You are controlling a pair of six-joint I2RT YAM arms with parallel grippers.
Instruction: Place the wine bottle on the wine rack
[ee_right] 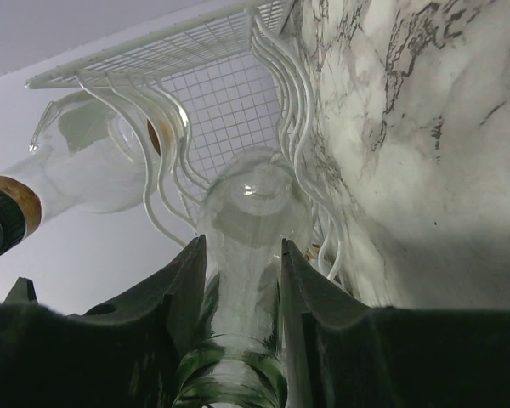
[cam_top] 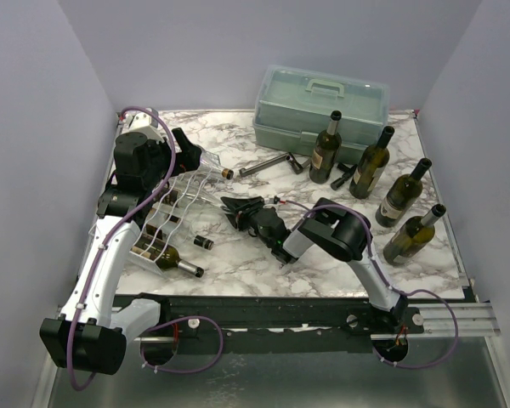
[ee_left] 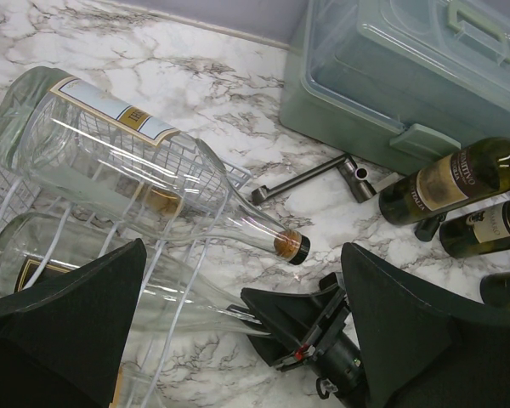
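The white wire wine rack (cam_top: 172,214) lies at the table's left. My right gripper (cam_top: 236,208) is shut on the neck of a clear wine bottle (ee_right: 253,202), whose body lies in a cradle of the rack (ee_right: 225,106). In the left wrist view the same bottle (ee_left: 174,297) runs from the rack to the right gripper (ee_left: 276,327). A second clear bottle (ee_left: 127,161) with a cork-coloured neck and black cap rests on the rack above it. My left gripper (ee_left: 242,255) hangs open over both bottles, holding nothing. A dark green bottle (cam_top: 177,261) lies in the rack's near row.
A pale green toolbox (cam_top: 320,104) stands at the back. Several dark wine bottles (cam_top: 373,163) stand upright along the right side. A metal bar tool (cam_top: 268,164) lies on the marble top.
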